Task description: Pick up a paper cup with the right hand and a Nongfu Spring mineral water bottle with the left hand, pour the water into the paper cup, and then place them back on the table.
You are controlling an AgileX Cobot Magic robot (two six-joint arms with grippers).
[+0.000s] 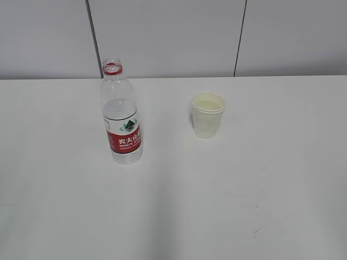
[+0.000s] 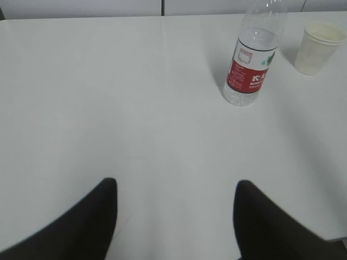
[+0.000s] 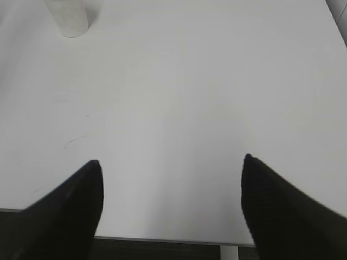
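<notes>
Outside first: bottle [image 1: 121, 116] upright on the surface [image 1: 173, 206], cup [image 1: 207, 114] upright beside it and apart; neither hand in sight. Next, left wrist: left hand [image 2: 176, 187] spread open, empty, high over the surface; bottle ahead and right of it, well apart. Finally, right wrist: right hand [image 3: 171, 162] open, empty; cup [image 3: 69, 17] far ahead-left.

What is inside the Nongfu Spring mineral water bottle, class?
Clear water fills the uncapped bottle to a little above its red label. Behind the label the contents are covered.
</notes>
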